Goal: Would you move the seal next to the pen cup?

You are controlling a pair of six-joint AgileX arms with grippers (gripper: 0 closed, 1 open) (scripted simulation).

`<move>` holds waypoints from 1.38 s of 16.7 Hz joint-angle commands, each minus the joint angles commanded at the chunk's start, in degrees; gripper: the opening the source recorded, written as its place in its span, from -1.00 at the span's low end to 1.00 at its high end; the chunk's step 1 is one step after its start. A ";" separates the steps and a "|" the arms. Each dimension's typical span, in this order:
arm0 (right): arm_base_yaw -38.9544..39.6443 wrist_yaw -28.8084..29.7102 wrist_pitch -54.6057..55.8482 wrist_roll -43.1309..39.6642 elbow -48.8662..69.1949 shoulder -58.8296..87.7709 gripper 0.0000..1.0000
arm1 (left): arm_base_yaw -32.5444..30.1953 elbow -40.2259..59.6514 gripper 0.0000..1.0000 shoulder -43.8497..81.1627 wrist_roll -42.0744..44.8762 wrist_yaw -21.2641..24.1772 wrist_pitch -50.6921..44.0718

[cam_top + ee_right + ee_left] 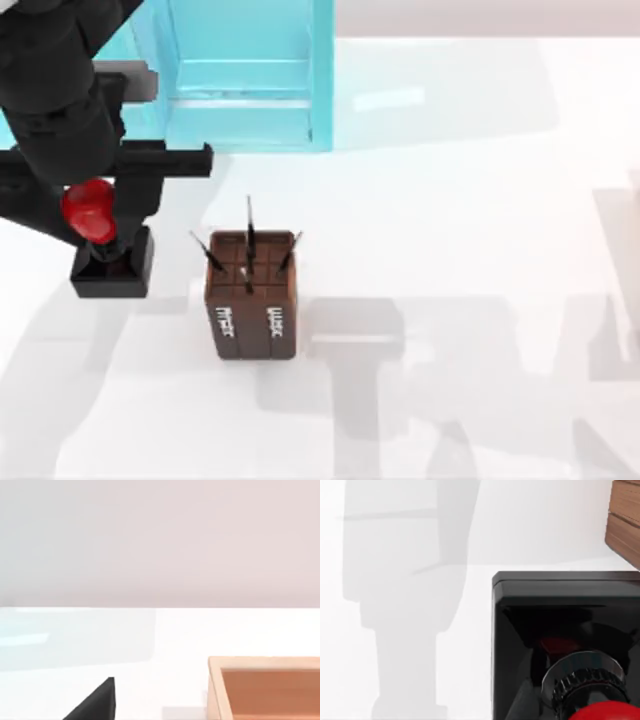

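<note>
Seal (100, 240): glossy red knob, square black base.

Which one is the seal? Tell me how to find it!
Start at the big light-blue cabinet at the back of the table, then come forward to the brown pen cup with thin dark pens sticking out. Just to its left, under the left arm's black tool, sits the seal. It is the little black square block with a shiny red round knob on top.

The black-based, red-knobbed seal (110, 255) is seen upright at 9 o'clock of the brown, pen-filled pen cup (252, 300).
</note>
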 joint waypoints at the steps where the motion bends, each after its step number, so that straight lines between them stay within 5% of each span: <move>1: 0.00 0.00 0.00 0.00 0.00 0.00 1.00 | -0.01 -0.18 -1.00 -0.07 0.01 0.01 0.19; 12: 0.00 0.00 0.00 0.00 0.00 0.00 1.00 | -0.23 -3.91 -1.00 -0.55 -0.10 0.00 3.53; 23: 0.00 0.00 0.00 0.00 0.00 0.00 1.00 | -0.23 -3.91 0.66 -0.55 -0.10 0.00 3.53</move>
